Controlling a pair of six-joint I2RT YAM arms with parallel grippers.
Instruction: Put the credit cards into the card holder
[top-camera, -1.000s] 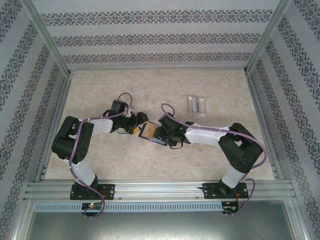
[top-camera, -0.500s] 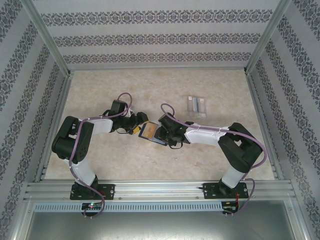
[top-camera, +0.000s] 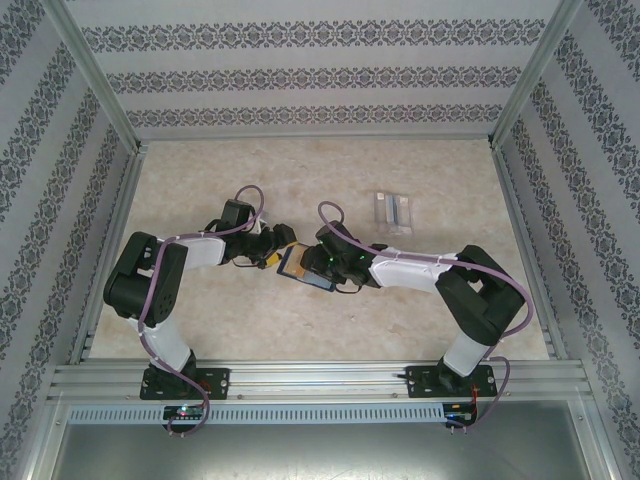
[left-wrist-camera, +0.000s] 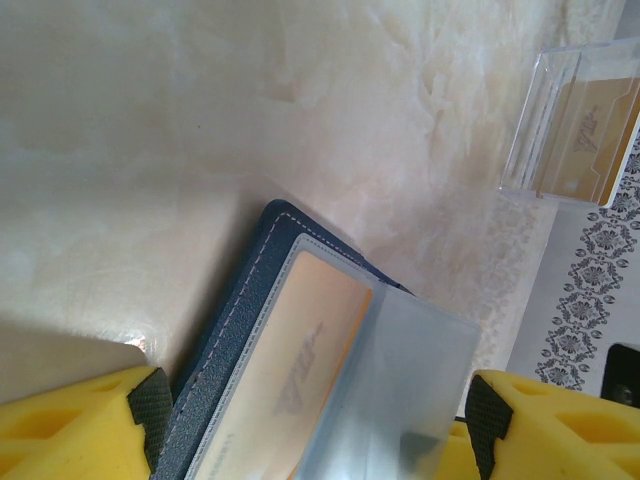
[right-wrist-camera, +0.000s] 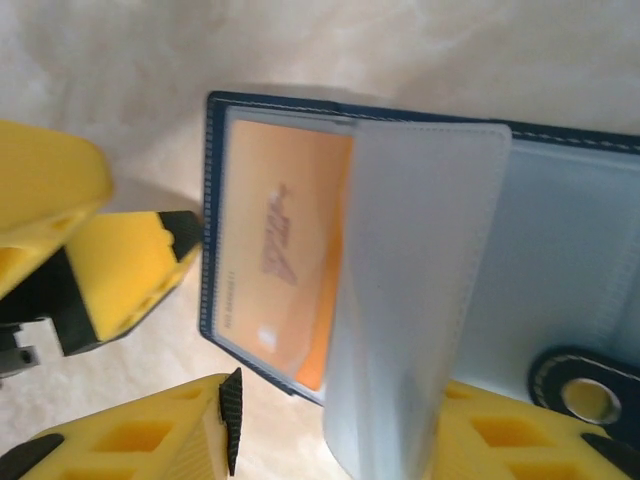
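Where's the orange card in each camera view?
Top external: orange card mid-table, a small orange patch.
Left wrist: card lower centre, under the clear sleeve.
Right wrist: card left of centre.
Shared landmark: the navy wallet framing it.

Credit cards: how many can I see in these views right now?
2. An orange card sits in the open card holder, partly under its frosted sleeve; a tan card lies inside the clear plastic box. More may be hidden behind the sleeve.
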